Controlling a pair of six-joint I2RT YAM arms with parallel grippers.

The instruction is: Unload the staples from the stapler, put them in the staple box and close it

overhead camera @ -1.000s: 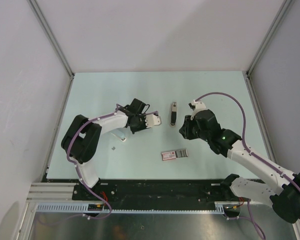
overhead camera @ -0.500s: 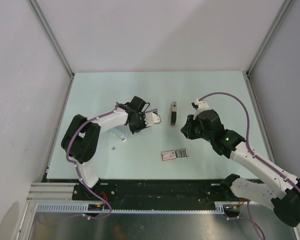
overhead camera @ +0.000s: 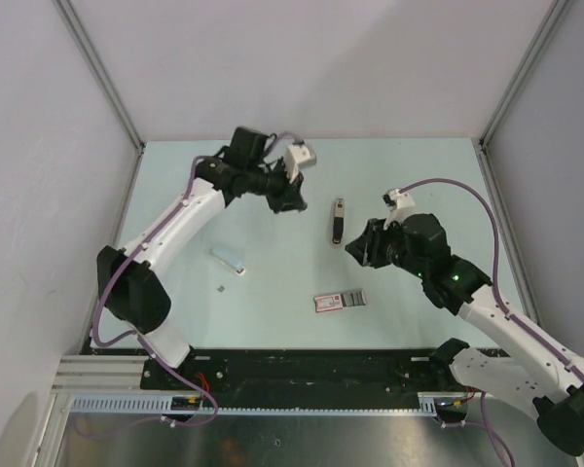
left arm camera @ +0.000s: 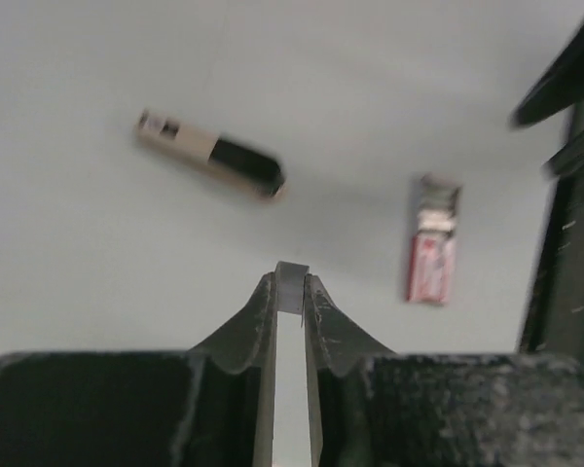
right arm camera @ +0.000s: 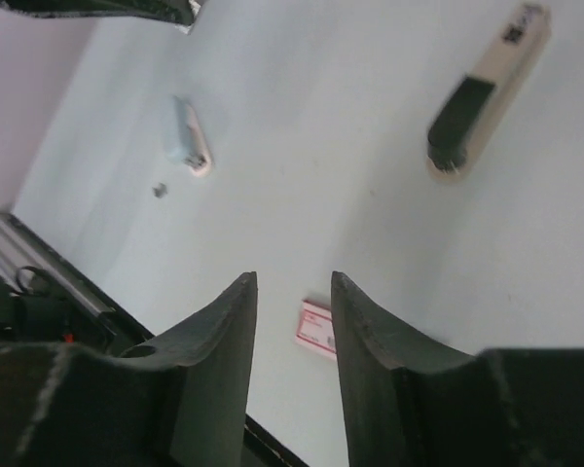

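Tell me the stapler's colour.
The stapler is black over a beige base; right wrist view shows it best.

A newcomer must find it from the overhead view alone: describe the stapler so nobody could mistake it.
On the pale green table, look just right of centre. The stapler lies there alone, its length running from near to far. It is a slim black-and-beige bar, unlike the flat pink-and-grey packet that lies closer to the table's near edge.

I can read no text anywhere in my views: the pink-and-grey packet (left arm camera: pixel 431 243) carries print too blurred to make out, and the small dark marking at the pale end of the stapler (right arm camera: pixel 485 89) is likewise too small to read.
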